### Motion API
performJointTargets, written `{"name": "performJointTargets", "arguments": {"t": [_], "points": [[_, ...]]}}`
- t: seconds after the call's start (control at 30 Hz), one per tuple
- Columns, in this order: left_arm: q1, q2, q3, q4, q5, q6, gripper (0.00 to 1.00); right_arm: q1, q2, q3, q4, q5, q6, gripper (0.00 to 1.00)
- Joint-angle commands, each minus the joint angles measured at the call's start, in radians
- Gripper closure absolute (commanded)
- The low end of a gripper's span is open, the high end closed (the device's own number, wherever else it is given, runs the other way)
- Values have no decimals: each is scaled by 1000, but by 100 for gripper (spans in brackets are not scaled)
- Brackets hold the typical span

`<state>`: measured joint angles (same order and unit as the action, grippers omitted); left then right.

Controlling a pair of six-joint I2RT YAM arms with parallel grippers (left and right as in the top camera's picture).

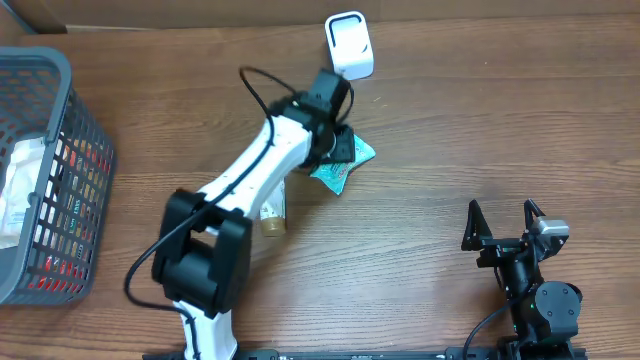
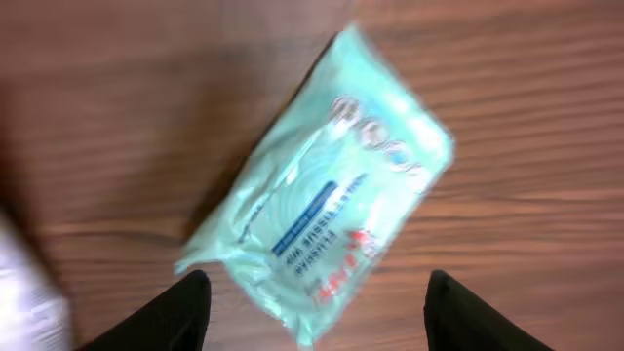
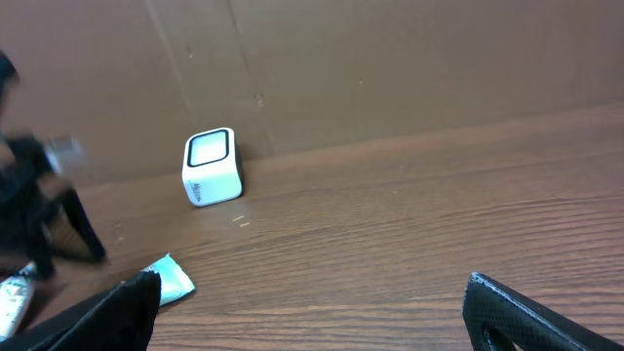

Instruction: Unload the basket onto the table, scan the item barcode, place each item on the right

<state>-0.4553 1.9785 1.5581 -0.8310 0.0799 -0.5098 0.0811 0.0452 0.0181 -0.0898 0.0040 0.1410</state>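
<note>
Grey mesh basket (image 1: 45, 62), white packets (image 1: 22, 185) inside

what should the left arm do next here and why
Probably lift the left gripper straight up and clear. Its jaws stand apart and grip nothing, and the teal packet lies loose on the table beneath it, near the white scanner.

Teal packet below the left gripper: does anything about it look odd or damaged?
The teal tissue packet lies askew on the wooden table, diagonal between the open fingers of the left gripper. No tear or spill shows, though the view is blurred.
</note>
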Motion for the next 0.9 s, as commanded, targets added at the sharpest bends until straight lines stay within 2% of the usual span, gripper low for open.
{"name": "performJointTargets", "arguments": {"t": [0.0,0.17,0.3,0.47,0.63,0.73,0.8,0.87], "points": [[18,-148,193,-88,18,118,33,4,-2,-10,6,3,-3,0],[112,-270,435,-269,18,187,16,4,-2,-10,6,3,-3,0],[253,-341,563,-366,18,215,14,4,-2,-10,6,3,-3,0],[521,-414,663,-461,17,219,14,4,-2,-10,6,3,-3,0],[842,-454,671,-511,17,213,11,4,-2,-10,6,3,-3,0],[1027,-438,666,-499,18,138,3,4,-2,-10,6,3,-3,0],[1135,-415,665,-488,35,82,3,4,-2,-10,6,3,-3,0],[1215,-389,665,-476,72,80,4,4,-2,-10,6,3,-3,0]]}}
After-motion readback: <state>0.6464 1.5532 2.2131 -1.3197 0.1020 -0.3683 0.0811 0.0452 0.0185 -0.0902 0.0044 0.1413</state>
